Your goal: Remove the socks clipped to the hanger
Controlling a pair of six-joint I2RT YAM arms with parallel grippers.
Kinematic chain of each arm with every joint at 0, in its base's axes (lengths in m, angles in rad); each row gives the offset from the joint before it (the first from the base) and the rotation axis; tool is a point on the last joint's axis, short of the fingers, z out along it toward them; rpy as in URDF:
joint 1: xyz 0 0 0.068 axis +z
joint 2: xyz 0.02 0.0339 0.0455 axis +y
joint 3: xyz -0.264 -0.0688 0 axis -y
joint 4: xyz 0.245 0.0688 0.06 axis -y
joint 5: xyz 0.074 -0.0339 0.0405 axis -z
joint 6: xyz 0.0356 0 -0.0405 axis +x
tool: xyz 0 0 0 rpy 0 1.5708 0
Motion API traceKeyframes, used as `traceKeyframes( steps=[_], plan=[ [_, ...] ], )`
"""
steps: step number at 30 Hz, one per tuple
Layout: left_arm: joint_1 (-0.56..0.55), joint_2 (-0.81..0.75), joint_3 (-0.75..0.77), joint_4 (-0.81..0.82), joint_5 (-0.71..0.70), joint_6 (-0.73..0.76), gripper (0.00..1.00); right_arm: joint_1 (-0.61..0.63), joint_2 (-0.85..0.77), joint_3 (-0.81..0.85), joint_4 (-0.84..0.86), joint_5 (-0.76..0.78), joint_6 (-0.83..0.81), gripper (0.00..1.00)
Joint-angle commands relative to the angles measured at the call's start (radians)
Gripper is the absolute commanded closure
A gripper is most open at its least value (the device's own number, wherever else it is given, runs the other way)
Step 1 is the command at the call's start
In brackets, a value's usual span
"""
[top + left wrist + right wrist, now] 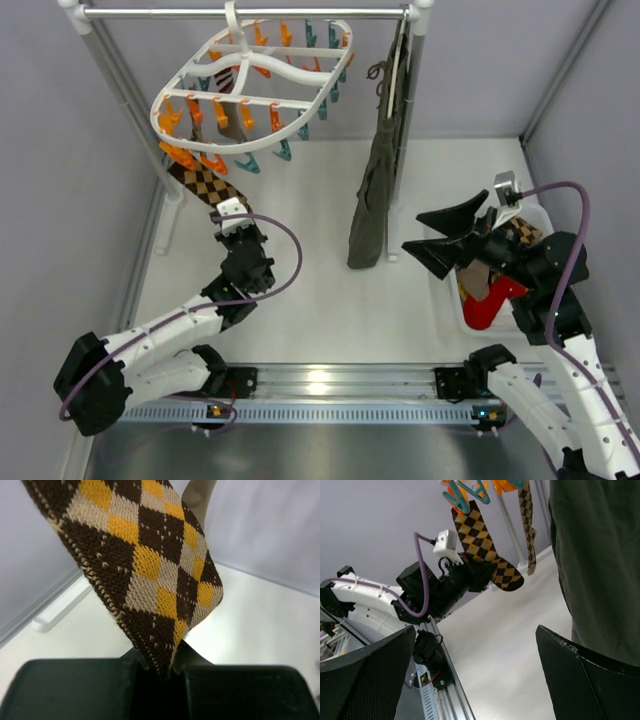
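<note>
The white oval hanger [250, 95] with orange and teal clips hangs from the rail at the back left. An argyle sock [205, 185] hangs from a clip at its near left edge. My left gripper [228, 212] is shut on this sock's lower end. In the left wrist view the sock [145, 560] runs down into the closed jaws of the gripper [170, 672]. The right wrist view shows the same sock [485, 545] and a second argyle sock [526, 515] still clipped. My right gripper [445, 235] is open and empty beside the bin; it also shows in the right wrist view [480, 670].
A long olive-grey garment [375, 200] hangs from the metal rail [250, 13] between the two arms. A white bin [458, 300] at the right holds red clothing [485, 305] and an argyle sock [520, 235]. Rail posts stand at the back left and centre right.
</note>
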Motion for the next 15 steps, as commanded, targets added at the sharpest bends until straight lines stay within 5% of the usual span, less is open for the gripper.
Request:
traceKeyframes(
  steps=[1,8,15],
  plan=[
    [-0.095,0.004,0.036,0.055,-0.178,0.108,1.0,0.014,0.032,0.117,-0.097,0.058,-0.024,0.01],
    [-0.263,0.08,0.086,0.057,-0.273,0.171,1.0,0.055,0.147,0.288,-0.199,0.125,-0.072,0.05],
    [-0.373,0.146,0.154,0.058,-0.353,0.226,1.0,0.295,0.297,0.466,-0.371,0.363,-0.219,0.07]
  ],
)
